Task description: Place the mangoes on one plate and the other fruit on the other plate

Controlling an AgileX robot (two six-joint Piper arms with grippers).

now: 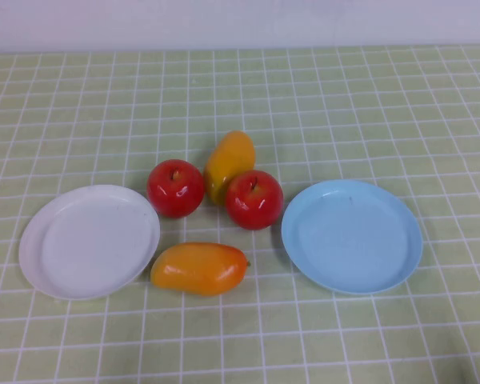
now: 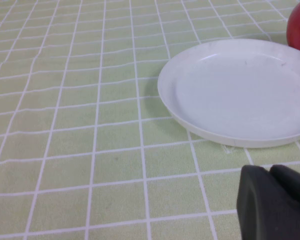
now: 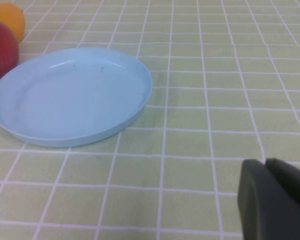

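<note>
Table [image 1: 384, 120] covered in pale green cloth with white grid lines. Plain white wall [image 1: 240, 20] along far edge. Even, soft light.

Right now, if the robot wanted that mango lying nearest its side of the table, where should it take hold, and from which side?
Probably across the fat middle of the near mango, coming straight down from above. It lies flat and alone between the white plate and blue plate, long axis crosswise, ends tapering. Both hands, left hand and right hand, are shut and held back.
</note>
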